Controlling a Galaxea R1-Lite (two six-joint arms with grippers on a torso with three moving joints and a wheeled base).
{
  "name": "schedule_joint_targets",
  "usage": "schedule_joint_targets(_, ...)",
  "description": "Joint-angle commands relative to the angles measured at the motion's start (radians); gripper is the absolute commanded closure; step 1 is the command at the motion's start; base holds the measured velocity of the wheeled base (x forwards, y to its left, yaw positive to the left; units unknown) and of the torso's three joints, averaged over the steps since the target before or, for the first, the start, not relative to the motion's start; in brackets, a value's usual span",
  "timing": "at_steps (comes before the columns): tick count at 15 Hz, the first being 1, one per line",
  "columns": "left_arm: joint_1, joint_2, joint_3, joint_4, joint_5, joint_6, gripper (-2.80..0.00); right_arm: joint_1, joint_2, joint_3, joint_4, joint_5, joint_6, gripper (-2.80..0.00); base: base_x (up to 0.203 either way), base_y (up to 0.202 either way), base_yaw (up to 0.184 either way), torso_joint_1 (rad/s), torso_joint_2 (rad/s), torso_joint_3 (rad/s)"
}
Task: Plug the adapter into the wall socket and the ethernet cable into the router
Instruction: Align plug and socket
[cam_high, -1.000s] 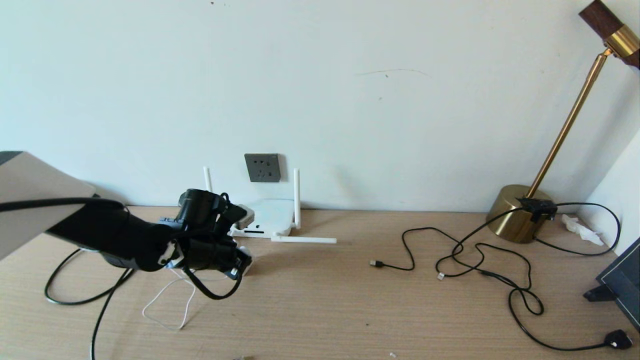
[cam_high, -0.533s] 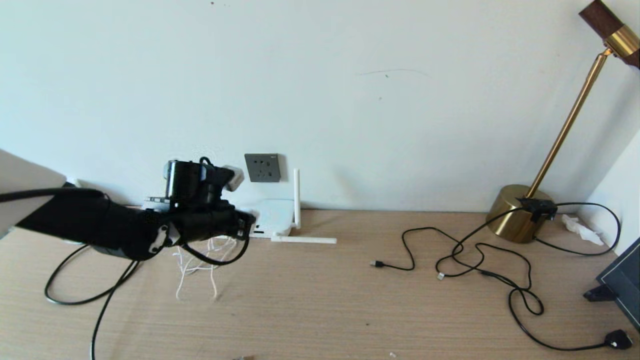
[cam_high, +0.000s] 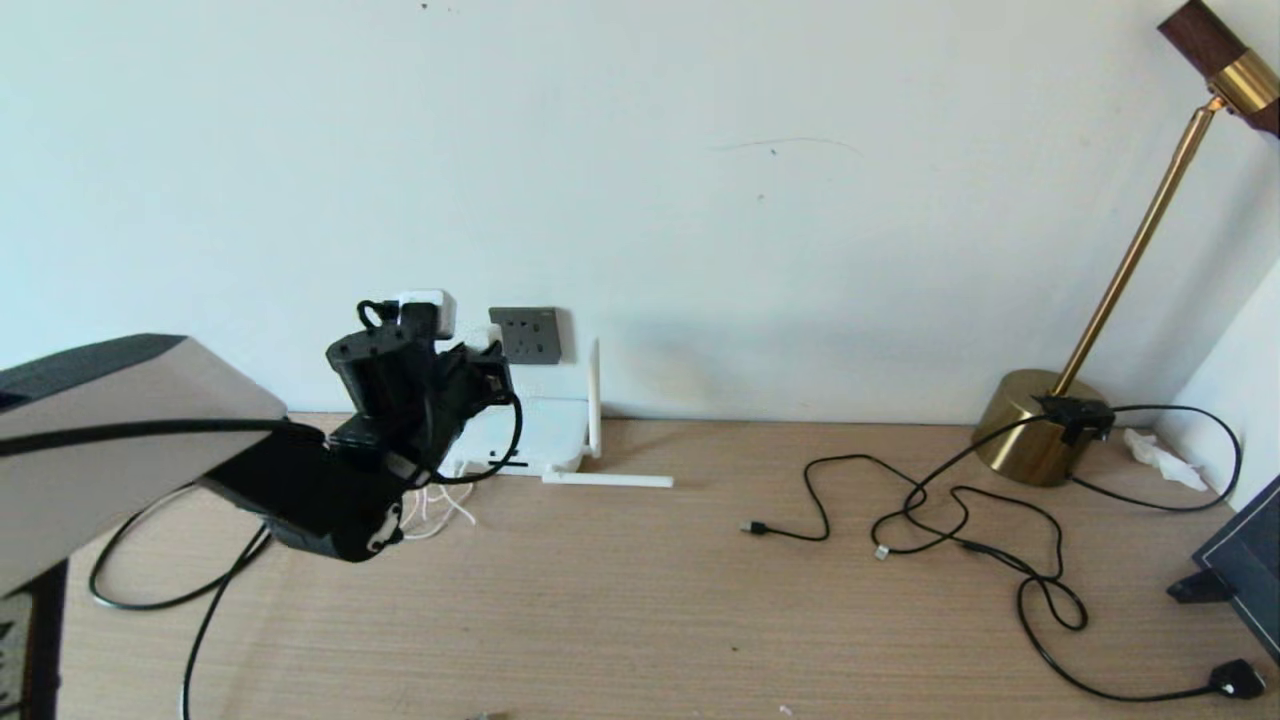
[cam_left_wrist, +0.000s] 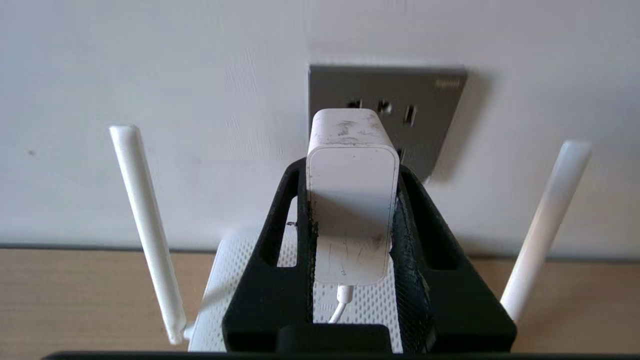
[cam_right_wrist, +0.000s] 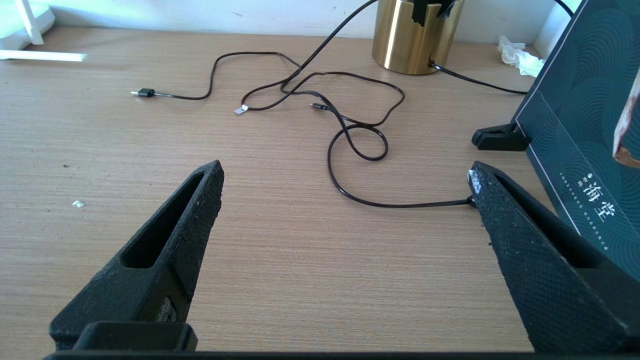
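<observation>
The left gripper (cam_left_wrist: 352, 220) clamps the adapter (cam_left_wrist: 350, 200), hiding its prongs and the wall socket's (cam_left_wrist: 430, 100) lower half; right gripper (cam_right_wrist: 345, 195) gapes wide.

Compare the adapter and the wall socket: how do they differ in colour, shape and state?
The adapter is white; the wall socket is dark grey. The adapter is a rounded block, the socket a flat square plate with pin holes. The adapter is gripped in the left hand short of the wall; the socket is fixed to it. Both sit above the router.

left gripper (cam_high: 478, 352) beside wall socket (cam_high: 526, 334) — router (cam_high: 530, 436) below
</observation>
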Motion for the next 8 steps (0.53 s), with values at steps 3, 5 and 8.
schedule_joint_targets(3, -0.021, 0.043, 0.089, -0.155, 0.003, -0.013, 0.00, 0.000, 0.001, 0.000, 0.000, 0.000, 0.000, -2.80, 0.000, 0.000, 0.000, 0.000, 0.00, 0.000)
schedule_joint_targets(5, -0.032, 0.036, 0.151, -0.210, 0.001, -0.027, 0.00, 0.000, 0.001, 0.000, 0.000, 0.000, 0.000, -2.80, 0.000, 0.000, 0.000, 0.000, 0.00, 0.000)
schedule_joint_targets(8, -0.048, 0.039, 0.192, -0.266, -0.001, -0.048, 0.00, 0.000, 0.001, 0.000, 0.000, 0.000, 0.000, -2.80, 0.000, 0.000, 0.000, 0.000, 0.00, 0.000)
